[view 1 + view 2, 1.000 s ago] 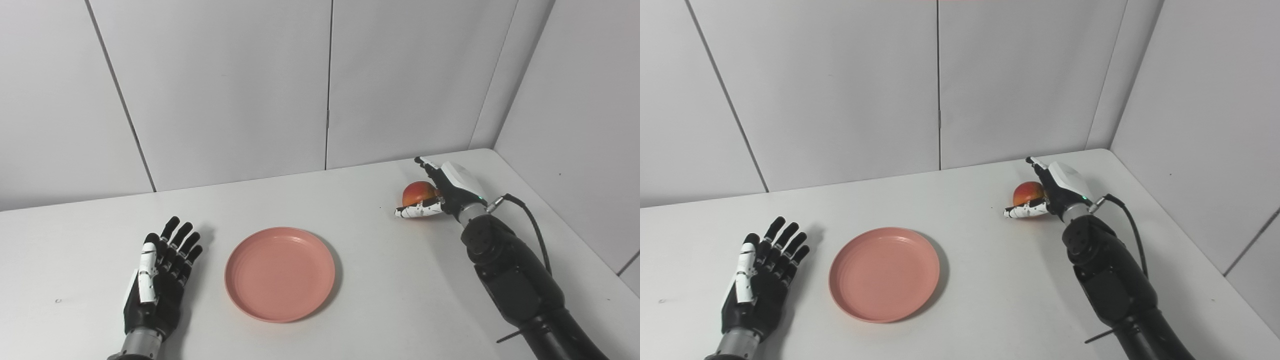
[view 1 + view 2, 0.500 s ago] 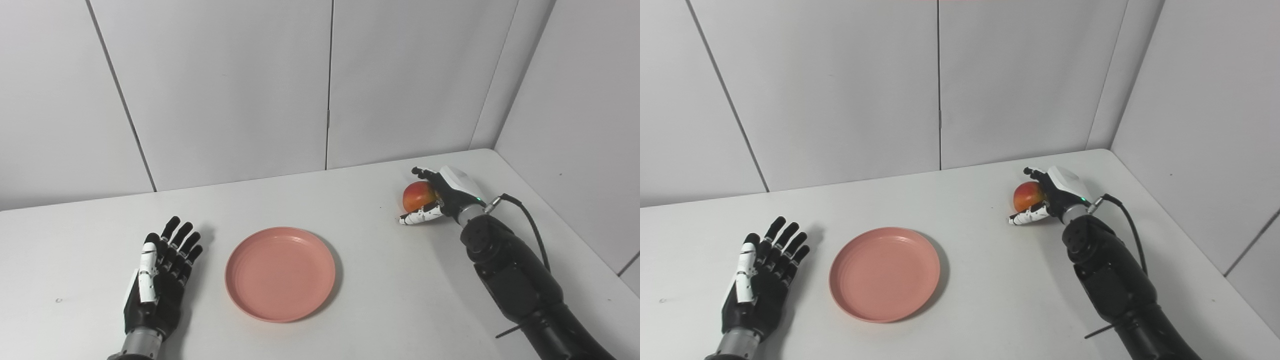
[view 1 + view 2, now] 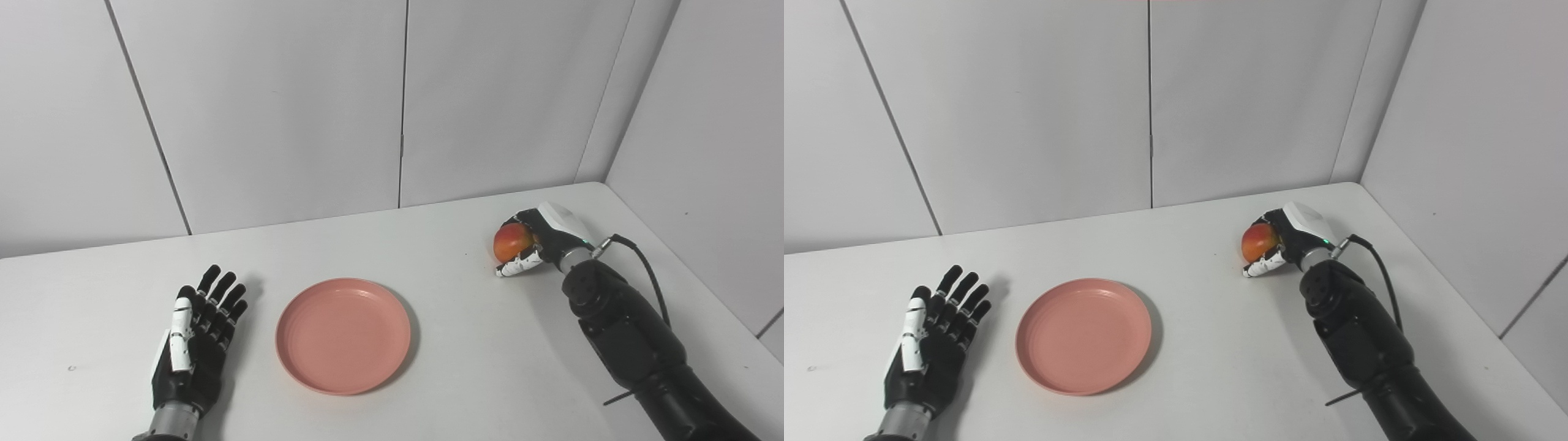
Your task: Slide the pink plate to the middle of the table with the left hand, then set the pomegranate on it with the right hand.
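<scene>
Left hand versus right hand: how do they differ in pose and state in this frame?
The left hand lies flat on the table with fingers spread, holding nothing; the right hand is curled around the pomegranate. The left hand sits beside the pink plate, not touching it; the right hand is far from it, near the table's back right corner. Both are black with white parts.

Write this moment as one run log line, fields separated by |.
plate: mid-table, empty | left hand: open, flat beside plate | right hand: fingers closed on pomegranate, far right
</scene>
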